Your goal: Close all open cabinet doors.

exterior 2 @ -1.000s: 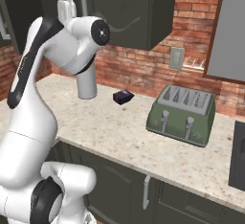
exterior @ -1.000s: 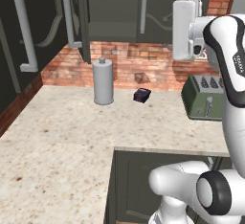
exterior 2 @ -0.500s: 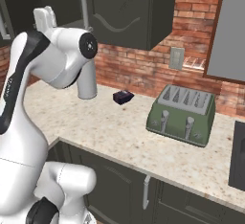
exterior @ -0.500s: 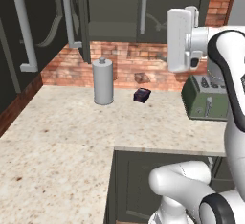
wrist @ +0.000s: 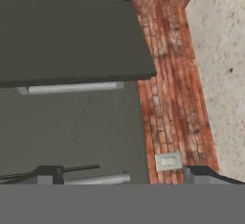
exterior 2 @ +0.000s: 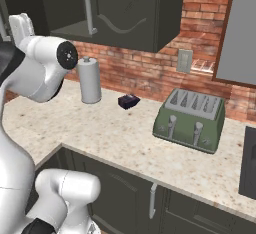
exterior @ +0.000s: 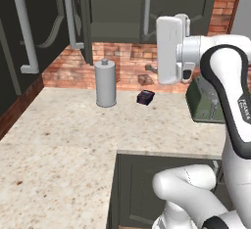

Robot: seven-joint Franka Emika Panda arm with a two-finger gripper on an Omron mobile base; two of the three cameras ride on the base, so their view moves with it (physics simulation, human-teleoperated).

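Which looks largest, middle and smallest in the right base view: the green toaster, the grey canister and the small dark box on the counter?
1. The green toaster, clearly largest, though it also stands nearer the camera.
2. The grey canister, tall and narrow.
3. The small dark box, by far the smallest.

Grey-green cabinet doors (exterior 2: 127,8), red-brick wall (exterior 2: 205,25)

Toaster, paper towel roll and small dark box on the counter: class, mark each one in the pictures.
Toaster (exterior 2: 189,120): right base view, on its green front side.
Paper towel roll (exterior: 105,83): left base view, mid-cylinder.
Small dark box (exterior: 145,97): left base view, its top face.
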